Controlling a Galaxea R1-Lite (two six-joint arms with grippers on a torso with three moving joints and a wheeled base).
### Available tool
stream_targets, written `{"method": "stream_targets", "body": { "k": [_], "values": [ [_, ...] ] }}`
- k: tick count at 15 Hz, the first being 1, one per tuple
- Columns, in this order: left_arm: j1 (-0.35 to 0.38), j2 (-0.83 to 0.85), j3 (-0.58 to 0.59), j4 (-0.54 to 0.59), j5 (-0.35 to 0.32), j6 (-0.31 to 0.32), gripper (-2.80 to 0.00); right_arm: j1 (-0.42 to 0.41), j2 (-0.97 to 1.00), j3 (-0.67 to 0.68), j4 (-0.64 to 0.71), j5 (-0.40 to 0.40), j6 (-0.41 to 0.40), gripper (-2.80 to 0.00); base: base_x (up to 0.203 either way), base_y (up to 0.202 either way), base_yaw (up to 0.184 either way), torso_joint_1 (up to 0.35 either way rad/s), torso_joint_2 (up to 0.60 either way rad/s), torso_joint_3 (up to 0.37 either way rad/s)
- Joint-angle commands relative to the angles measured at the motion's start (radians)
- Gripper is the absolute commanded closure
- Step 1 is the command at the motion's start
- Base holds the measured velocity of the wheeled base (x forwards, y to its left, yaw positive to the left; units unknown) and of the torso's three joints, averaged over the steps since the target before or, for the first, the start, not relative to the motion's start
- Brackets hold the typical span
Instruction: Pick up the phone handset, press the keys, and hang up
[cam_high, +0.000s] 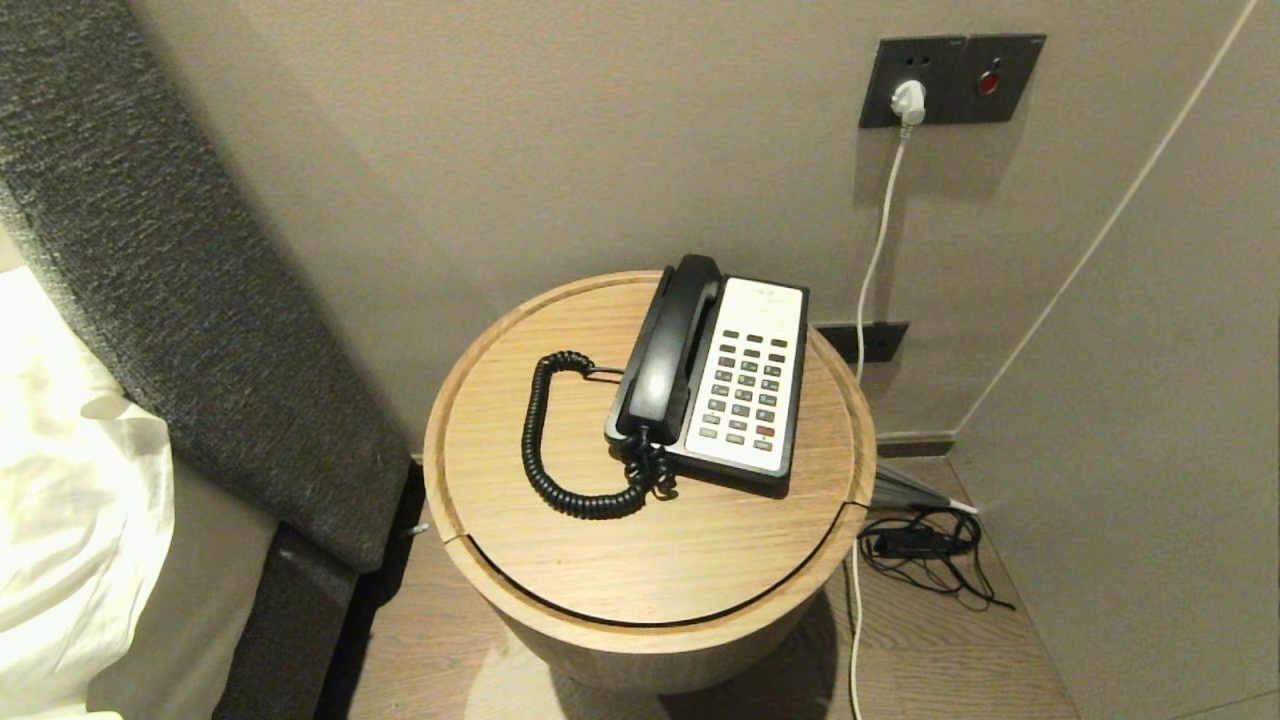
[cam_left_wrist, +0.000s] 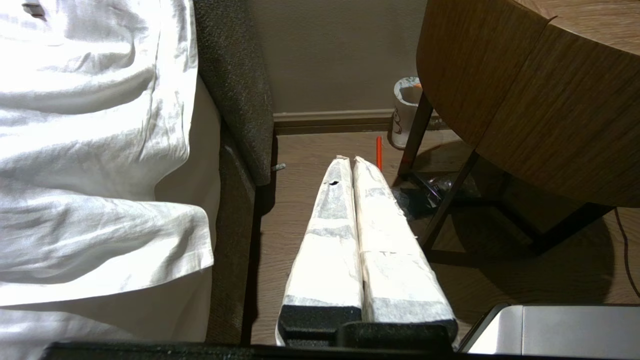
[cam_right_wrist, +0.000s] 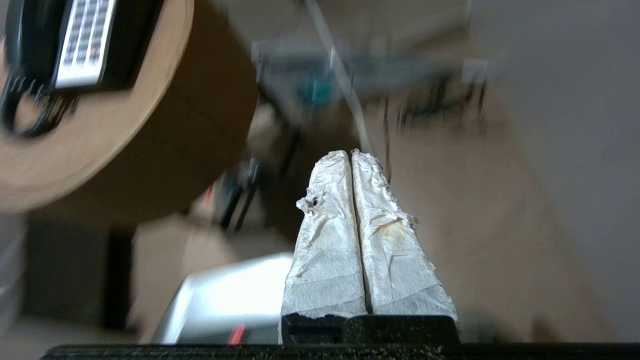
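Handset (cam_high: 668, 345) lies in its cradle on the left side of the desk phone (cam_high: 740, 385), black and not lifted. The phone stands on the round wooden bench (cam_high: 560, 560), toward the back and a little right of the middle. Its light faceplate carries the keypad (cam_high: 745, 385) with dark keys in rows and one red key near the front edge. A black coiled cord (cam_high: 555, 455) leaves the near end of the handset, makes a wide loop on the bench top to the left, and comes back toward the phone body.

Neither arm shows in the head view. The left pincer (cam_left_wrist: 348, 160) hangs low beside the bench, over the wooden floor, between the bed with the white sheet (cam_left_wrist: 95, 150) and the side wall of the bench; its two fingers, wrapped in white tape, are pressed together with nothing between them. A paper cup (cam_left_wrist: 406, 117) stands on the floor by the wall under the bench, near one dark bench leg.

The right pincer (cam_right_wrist: 350, 154) is also low, on the right side of the bench and above the level of its top, and its taped fingers are together and empty as well. From there the phone is seen on the bench edge.

On the wall behind, a white plug (cam_high: 908, 100) sits in a dark socket panel, and its white cable (cam_high: 872, 270) runs down to the floor, where black wires (cam_high: 925, 550) lie tangled.
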Motion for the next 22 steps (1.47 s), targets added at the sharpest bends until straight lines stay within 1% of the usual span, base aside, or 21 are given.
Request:
{"method": "stream_targets", "body": {
  "k": [1, 3, 5, 6, 7, 8, 9, 11, 13, 15, 22],
  "values": [
    [0.000, 0.003, 0.000, 0.000, 0.000, 0.000, 0.00, 0.003, -0.030, 0.171, -0.285, -0.014, -0.035, 0.00, 0.000, 0.000, 0.000, 0.000, 0.00, 0.000],
    [0.000, 0.003, 0.000, 0.000, 0.000, 0.000, 0.00, 0.004, -0.038, 0.337, -0.420, -0.024, -0.092, 0.00, 0.000, 0.000, 0.000, 0.000, 0.00, 0.000],
    [0.000, 0.003, 0.000, 0.000, 0.000, 0.000, 0.00, 0.005, -0.043, 0.475, -0.539, -0.030, -0.199, 0.00, 0.000, 0.000, 0.000, 0.000, 0.00, 0.000],
    [0.000, 0.003, 0.000, 0.000, 0.000, 0.000, 0.00, 0.005, -0.044, 0.523, -0.585, -0.032, -0.262, 0.00, 0.000, 0.000, 0.000, 0.000, 0.00, 0.000],
    [0.000, 0.003, 0.000, 0.000, 0.000, 0.002, 0.00, 0.006, -0.045, 0.534, -0.591, -0.028, -0.339, 0.00, 0.000, 0.000, 0.000, 0.000, 0.00, 0.000],
    [0.000, 0.002, 0.000, 0.000, 0.000, 0.000, 0.00, 0.005, -0.046, 0.529, -0.593, -0.023, -0.369, 0.00, 0.000, 0.000, 0.000, 0.000, 0.00, 0.000],
    [0.000, 0.003, 0.000, 0.000, 0.000, 0.000, 0.00, 0.006, -0.046, 0.529, -0.591, -0.022, -0.369, 0.00, 0.000, 0.000, 0.000, 0.000, 0.00, 0.000],
    [0.000, 0.003, 0.000, 0.000, 0.000, 0.000, 0.00, 0.006, -0.046, 0.526, -0.542, -0.023, -0.371, 0.00, 0.000, 0.000, 0.000, 0.000, 0.00, 0.000],
    [0.000, 0.003, 0.000, 0.000, 0.000, 0.000, 0.00, 0.007, -0.047, 0.529, -0.556, -0.019, -0.379, 0.00, 0.000, 0.000, 0.000, 0.000, 0.00, 0.000],
    [0.000, 0.003, 0.000, 0.000, -0.001, 0.000, 0.00, 0.006, -0.047, 0.529, -0.558, -0.027, -0.363, 0.00, 0.000, 0.000, 0.000, 0.000, 0.00, 0.000],
    [0.000, 0.003, 0.000, 0.000, 0.000, 0.000, 0.00, 0.006, -0.047, 0.529, -0.555, -0.027, -0.365, 0.00, 0.000, 0.000, 0.000, 0.000, 0.00, 0.000]
  ]
}}
